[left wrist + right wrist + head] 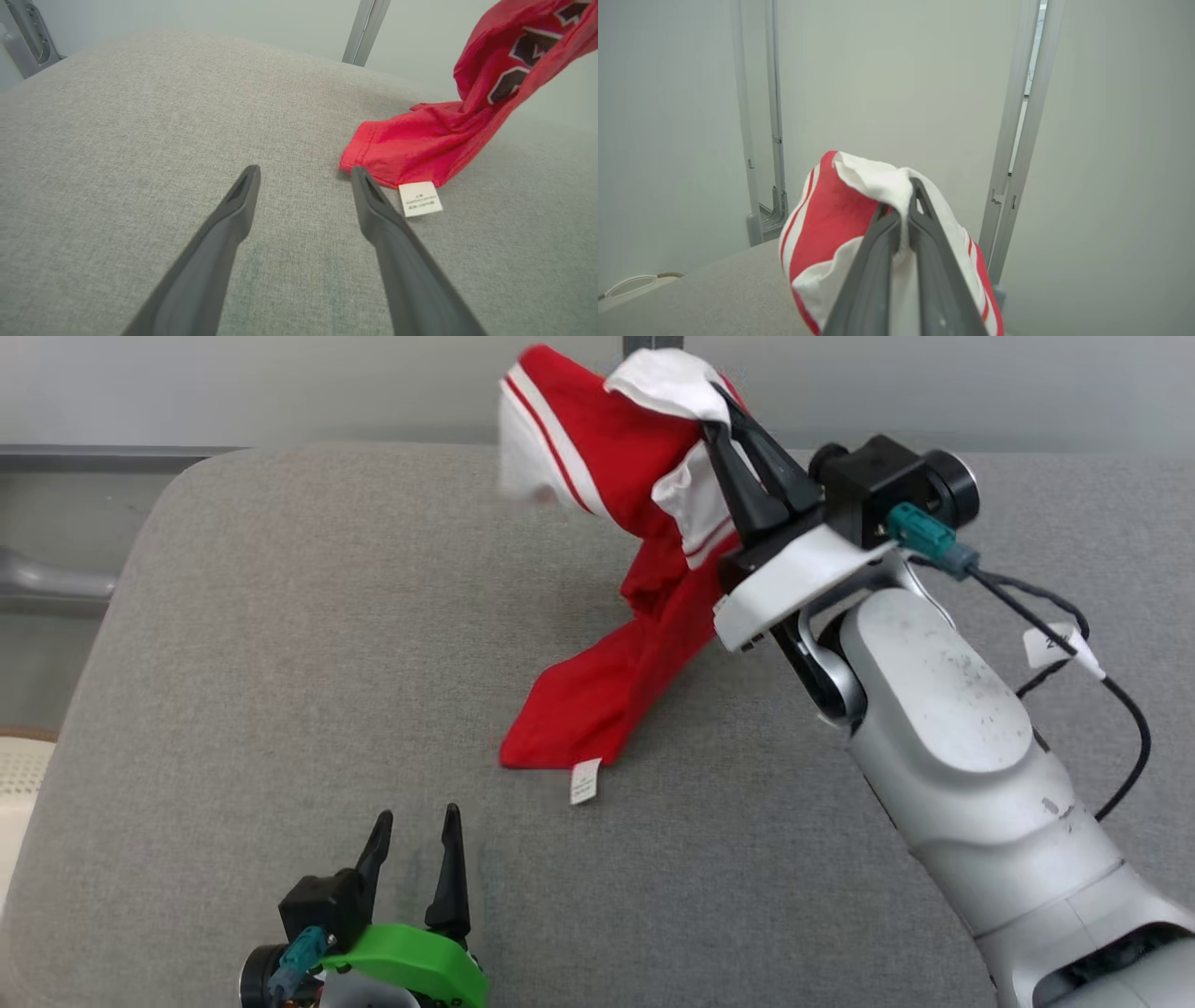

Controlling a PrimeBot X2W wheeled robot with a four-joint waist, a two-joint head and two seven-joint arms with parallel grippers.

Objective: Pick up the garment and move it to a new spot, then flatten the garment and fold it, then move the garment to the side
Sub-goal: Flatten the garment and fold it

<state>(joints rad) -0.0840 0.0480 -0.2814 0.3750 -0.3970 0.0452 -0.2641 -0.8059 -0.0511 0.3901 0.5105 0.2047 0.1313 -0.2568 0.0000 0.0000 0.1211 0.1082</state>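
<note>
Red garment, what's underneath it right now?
The grey cushion lies under the garment; only its lower hem and white tag rest there, the right gripper holding the top up. The patch beneath the hem is covered.

A grey fabric cushion (280,644) with a rounded corner lies under soft, even light. Behind it is a plain pale wall (901,70), with grey metal posts (775,116) rising against it. A cream woven edge (17,770) shows at far left.
</note>
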